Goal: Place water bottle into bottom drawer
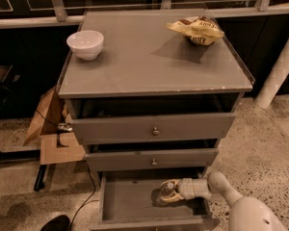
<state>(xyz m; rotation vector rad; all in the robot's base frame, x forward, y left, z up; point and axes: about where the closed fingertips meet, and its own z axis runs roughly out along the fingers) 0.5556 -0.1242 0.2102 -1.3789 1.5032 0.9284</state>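
Pincer sits low in bottom drawer, right side, pinching water bottle. Bottle looks approx. upright, at/just above floor, directly betw. fingers. Arm enters from right.

White bowl and crumpled snack bag sit well apart on the cabinet top.

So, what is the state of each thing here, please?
bottom drawer: pulled open
upper two drawers: partly pulled open
water bottle: inside the bottom drawer, gripped by the tool
tool: in the bottom drawer, shut on the water bottle
white bowl: upright on cabinet top
snack bag: crumpled on cabinet top
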